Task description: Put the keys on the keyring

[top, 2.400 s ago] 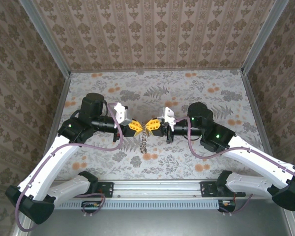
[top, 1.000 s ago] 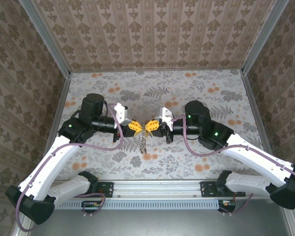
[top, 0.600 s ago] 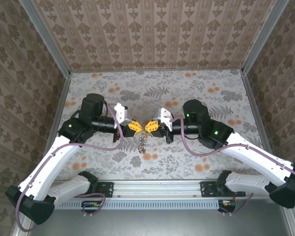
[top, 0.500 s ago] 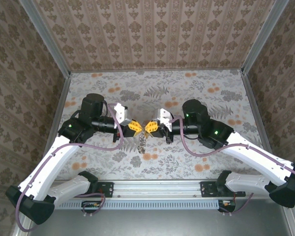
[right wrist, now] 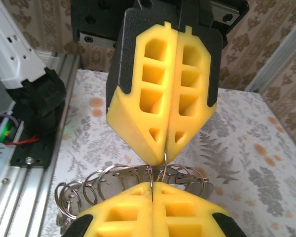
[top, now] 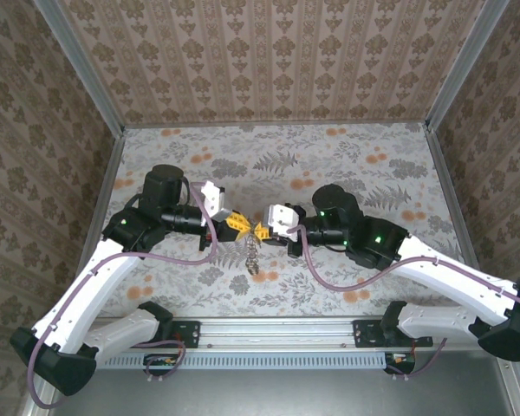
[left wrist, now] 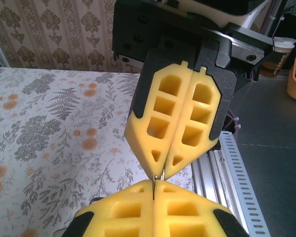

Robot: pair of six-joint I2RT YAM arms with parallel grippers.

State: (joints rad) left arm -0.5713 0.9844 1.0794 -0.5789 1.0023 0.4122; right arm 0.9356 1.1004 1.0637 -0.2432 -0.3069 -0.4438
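Over the middle of the floral-patterned table (top: 373, 286), the left gripper (top: 242, 226) and right gripper (top: 263, 230) meet tip to tip, each one's yellow-orange fingers (top: 235, 223) pressed together. A grey-brown chain-like keyring (top: 252, 253) trails from there toward the near edge.

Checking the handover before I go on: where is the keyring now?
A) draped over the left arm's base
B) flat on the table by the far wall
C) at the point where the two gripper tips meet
C: the keyring and its linked rings trail from where the left gripper and right gripper meet tip to tip, both shut on it.
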